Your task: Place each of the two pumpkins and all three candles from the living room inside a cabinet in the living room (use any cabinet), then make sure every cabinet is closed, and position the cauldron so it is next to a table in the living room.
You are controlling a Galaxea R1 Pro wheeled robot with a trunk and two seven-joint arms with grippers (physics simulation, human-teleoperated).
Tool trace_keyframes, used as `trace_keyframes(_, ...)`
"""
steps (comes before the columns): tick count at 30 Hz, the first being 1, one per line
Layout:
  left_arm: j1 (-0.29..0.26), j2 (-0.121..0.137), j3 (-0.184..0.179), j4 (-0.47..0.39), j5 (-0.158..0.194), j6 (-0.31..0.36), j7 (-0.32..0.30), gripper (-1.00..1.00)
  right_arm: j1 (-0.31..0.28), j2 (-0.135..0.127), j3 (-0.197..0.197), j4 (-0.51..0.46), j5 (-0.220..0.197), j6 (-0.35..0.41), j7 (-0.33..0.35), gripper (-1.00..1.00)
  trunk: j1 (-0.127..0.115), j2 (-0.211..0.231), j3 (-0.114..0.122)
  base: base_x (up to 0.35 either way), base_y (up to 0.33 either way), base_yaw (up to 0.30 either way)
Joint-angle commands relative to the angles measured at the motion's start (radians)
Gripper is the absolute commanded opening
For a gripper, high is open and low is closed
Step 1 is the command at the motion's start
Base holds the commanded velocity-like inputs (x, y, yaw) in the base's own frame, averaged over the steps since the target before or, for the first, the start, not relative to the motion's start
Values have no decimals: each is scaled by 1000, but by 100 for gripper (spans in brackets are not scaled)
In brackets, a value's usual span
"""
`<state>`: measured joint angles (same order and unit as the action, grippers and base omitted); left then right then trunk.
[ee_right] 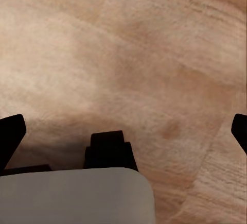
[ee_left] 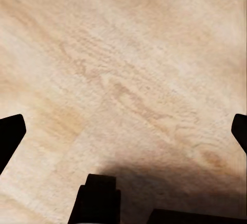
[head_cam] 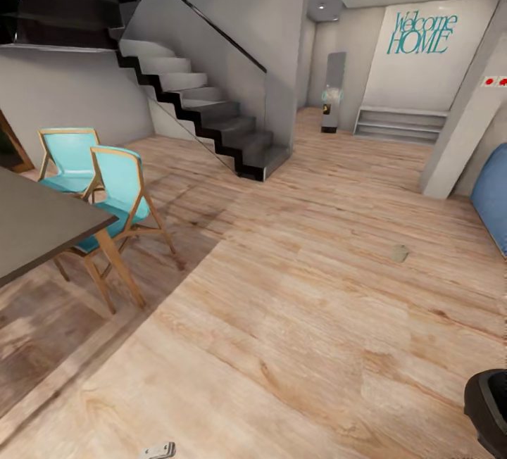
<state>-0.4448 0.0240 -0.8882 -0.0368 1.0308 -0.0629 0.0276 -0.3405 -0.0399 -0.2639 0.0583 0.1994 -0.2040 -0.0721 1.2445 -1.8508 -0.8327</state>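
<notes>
On my left wrist feed the left tool has its black fingertips spread wide at the two edges of the picture, with nothing between them but wooden floor. My right wrist feed shows the right tool spread just as wide and empty over the same planks, with a pale grey part of the robot in the foreground.

From the head camera I see a dark worktop at the left, with two turquoise chairs on wooden legs tucked beside it. Beyond them a dark staircase climbs against the grey wall, and a "Welcome HOME" sign hangs on the far wall. A small pale candle lies alone on the open floor, well apart from the worktop, towards the right. I cannot identify the black rounded object at the lower right edge.
</notes>
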Motion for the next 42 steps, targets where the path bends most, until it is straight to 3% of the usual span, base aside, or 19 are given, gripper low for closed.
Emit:
trace_keyframes(1,0,0,0,0,0,0,0,100,0,0,0,0,0,0,0,100,0,0,0,273,221,-294)
trace_keyframes(14,0,0,0,0,0,0,0,100,0,3,-1,0,-4,3,-1,100,0,0,-4,309,148,-153)
trace_keyframes(24,0,-1,0,0,0,0,0,100,0,1,-2,0,-76,8,0,100,0,0,-17,322,114,-184)
trace_keyframes(42,0,-1,0,0,0,0,0,100,0,0,-2,0,-78,8,0,100,0,0,-36,327,65,-233)
